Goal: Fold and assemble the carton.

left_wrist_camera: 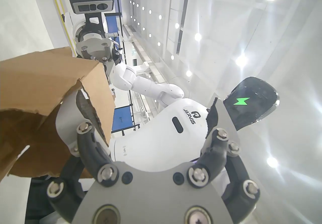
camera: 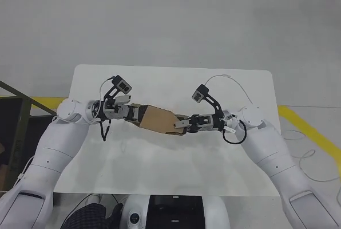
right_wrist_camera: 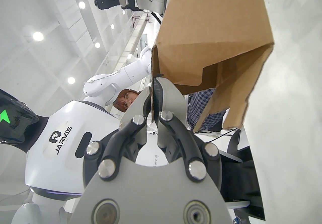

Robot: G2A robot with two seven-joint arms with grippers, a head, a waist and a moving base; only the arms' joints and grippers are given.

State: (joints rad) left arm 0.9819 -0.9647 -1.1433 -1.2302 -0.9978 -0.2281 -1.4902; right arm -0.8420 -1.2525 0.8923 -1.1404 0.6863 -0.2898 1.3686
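I see the carton (camera: 156,118) over the middle of the desk (camera: 170,172), my right gripper (right_wrist_camera: 152,95) pinched tight on one end flap, my left gripper (left_wrist_camera: 148,100) spread wide, one finger (left_wrist_camera: 86,109) touching the opposite end.

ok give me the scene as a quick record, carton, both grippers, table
carton: brown, partly opened out, between the two grippers, over the table
right gripper: fingers shut on a carton edge
left gripper: fingers open; one finger at the carton's open end, the other clear of it
end flaps: open, not yet folded in
table: white
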